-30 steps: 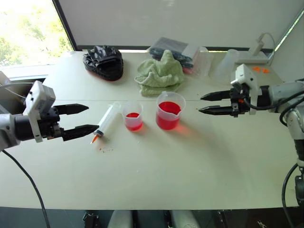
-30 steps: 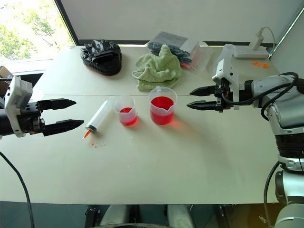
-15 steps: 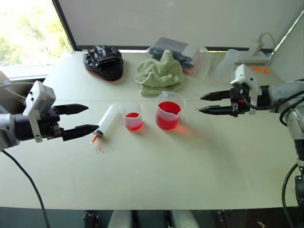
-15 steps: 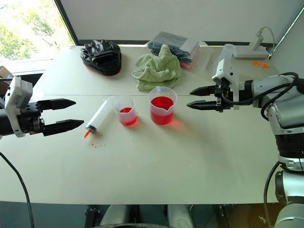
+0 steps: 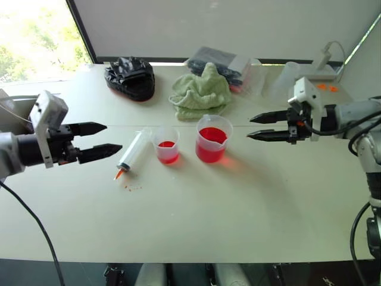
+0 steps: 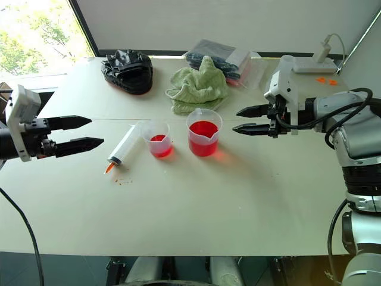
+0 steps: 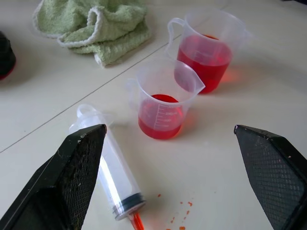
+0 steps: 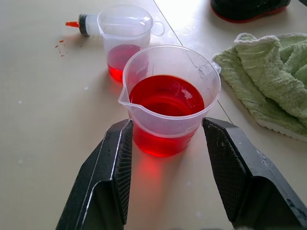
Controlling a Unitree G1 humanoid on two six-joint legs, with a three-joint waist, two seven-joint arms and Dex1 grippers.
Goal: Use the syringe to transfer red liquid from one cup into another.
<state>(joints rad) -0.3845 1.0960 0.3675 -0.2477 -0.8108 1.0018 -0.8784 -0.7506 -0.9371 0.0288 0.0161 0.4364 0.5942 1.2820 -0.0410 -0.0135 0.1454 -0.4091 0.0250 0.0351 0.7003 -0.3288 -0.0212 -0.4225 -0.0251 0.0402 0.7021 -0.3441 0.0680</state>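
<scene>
- The syringe (image 5: pixel 133 152) lies flat on the bench (image 5: pixel 238 208), slanted, its orange tip toward 7 o'clock and its plunger end toward 1 o'clock, just beside the smaller cup (image 5: pixel 166 145).
- The smaller cup stands upright with a shallow layer of red liquid (image 5: pixel 166 152). The larger beaker (image 5: pixel 212 138) stands at its 3 o'clock, a little apart, and holds much more.
- A few red specks (image 5: pixel 132 188) dot the bench by the orange tip.
- The left gripper (image 5: pixel 108 139) hovers at 9 o'clock of the syringe, clear of it, its jaws spread wide and holding nothing.
- The right gripper (image 5: pixel 252 127) hangs at 3 o'clock of the beaker, jaws partly apart and empty, pointed at the beaker without touching it.
- Risk: the plunger end sits so close to the smaller cup that, I'd say, a wide-jawed reach along the barrel could nudge the cup and slop or tip it.
- Risk: the barrel is round and smooth; a pinch off its middle could roll it away or swing the tip across the bench.
- Risk: if the right jaws close on the thin-walled beaker too hard, the wall may flex and push liquid over the lip.
- A green towel (image 5: pixel 200 93) lies at 12 o'clock of the cups, a black bundle (image 5: pixel 130 77) at 11 o'clock; both are well clear.
</scene>
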